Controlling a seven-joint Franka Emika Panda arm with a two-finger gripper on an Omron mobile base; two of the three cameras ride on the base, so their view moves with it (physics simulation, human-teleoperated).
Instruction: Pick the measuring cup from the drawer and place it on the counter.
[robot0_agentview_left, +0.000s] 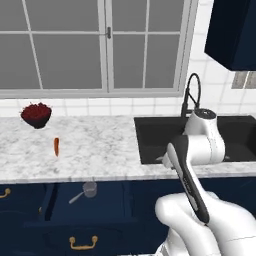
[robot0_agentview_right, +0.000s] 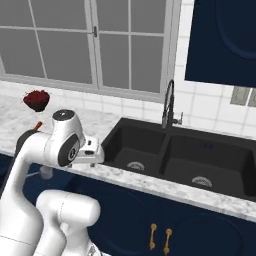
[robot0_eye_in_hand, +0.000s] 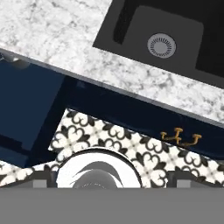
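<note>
gripper is open: in the hand view the finger tips are lost in the grey band at the bottom, but in the right base view the hand shows with its two fingers apart. the arm (robot0_agentview_left: 192, 150) stands bent above the near edge of the counter (robot0_agentview_left: 100, 145), just left of the black sink (robot0_agentview_left: 200, 135), and looks straight down over the counter edge, the sink drain (robot0_eye_in_hand: 161, 45) and the patterned floor tiles (robot0_eye_in_hand: 131, 148).

the measuring cup (robot0_agentview_left: 89, 189) lies inside the open drawer (robot0_agentview_left: 82, 210), at its far side close under the counter's pale edge, with its thin handle pointing left and toward the near side. the drawer's dark blue inside is otherwise bare, and its curved brass handle (robot0_agentview_left: 83, 243) shows on the flat front below. the arm is well apart from the cup, to its right.

on the counter, far left, a dark bowl of red berries (robot0_agentview_left: 36, 115) stands near the tiled wall, and a carrot (robot0_agentview_left: 56, 146) lies nearer, to its right. a dark tap (robot0_agentview_left: 191, 95) rises behind the sink, under the window (robot0_agentview_left: 95, 45).
</note>
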